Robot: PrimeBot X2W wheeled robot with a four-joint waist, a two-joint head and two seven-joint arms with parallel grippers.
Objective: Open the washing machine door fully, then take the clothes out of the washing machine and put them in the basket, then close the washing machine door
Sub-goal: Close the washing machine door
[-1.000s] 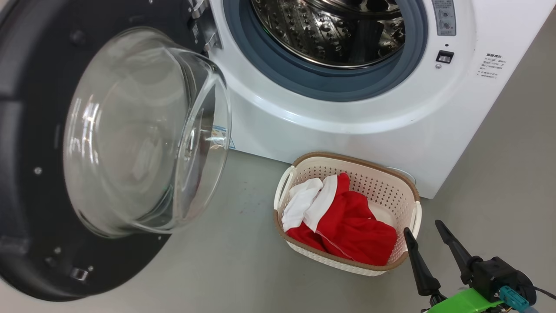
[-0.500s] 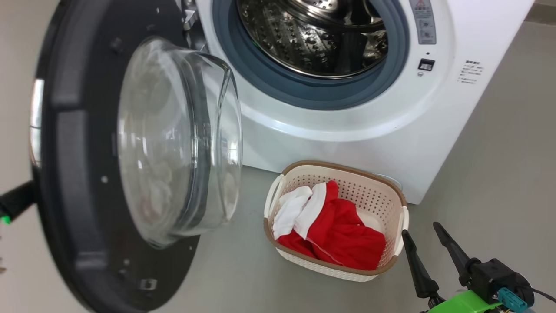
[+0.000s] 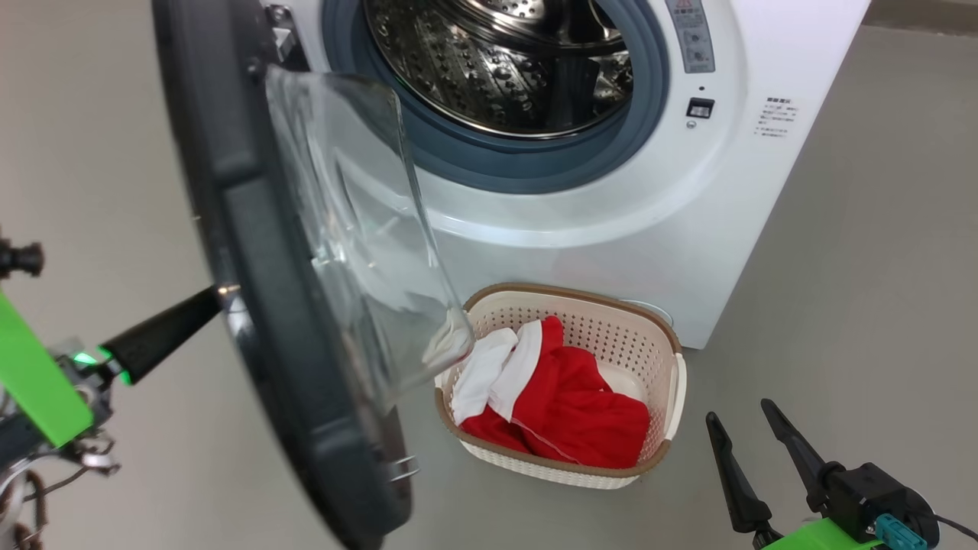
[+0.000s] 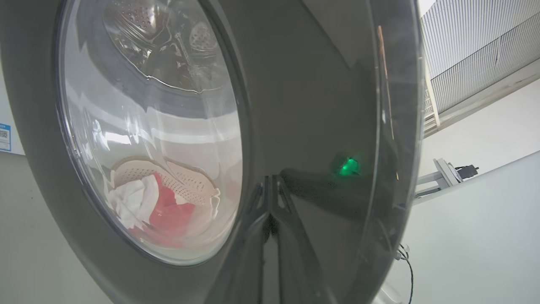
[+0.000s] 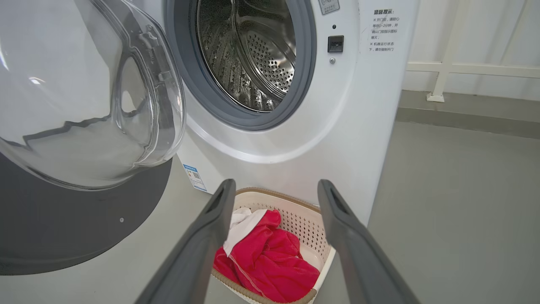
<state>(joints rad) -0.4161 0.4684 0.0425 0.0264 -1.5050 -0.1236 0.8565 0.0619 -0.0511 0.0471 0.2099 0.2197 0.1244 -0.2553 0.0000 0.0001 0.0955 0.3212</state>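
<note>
The washing machine door [image 3: 252,305] stands about half open, nearly edge-on in the head view, its glass bowl [image 3: 359,229] bulging toward the washing machine [image 3: 611,214]. My left gripper [image 3: 215,296] is shut, its tip pressed against the door's outer black face [image 4: 303,105]. The steel drum [image 3: 497,61] shows bare metal. The red and white clothes [image 3: 581,412] lie in the cream basket [image 3: 672,344] on the floor before the washer. My right gripper [image 3: 739,410] hangs open and empty to the right of the basket. In the right wrist view it [image 5: 276,185] points at the basket [image 5: 303,223].
Grey floor surrounds the washer. The door overhangs the basket's left end. A white rail post [image 5: 438,84] stands by the wall behind the washer's right side. A blue label [image 5: 194,177] is stuck low on the washer front.
The door has swung from facing me to nearly edge-on, toward the washer. My left gripper has come into view against its outer face. The camera has shifted; the right gripper has moved slightly right, away from the basket.
</note>
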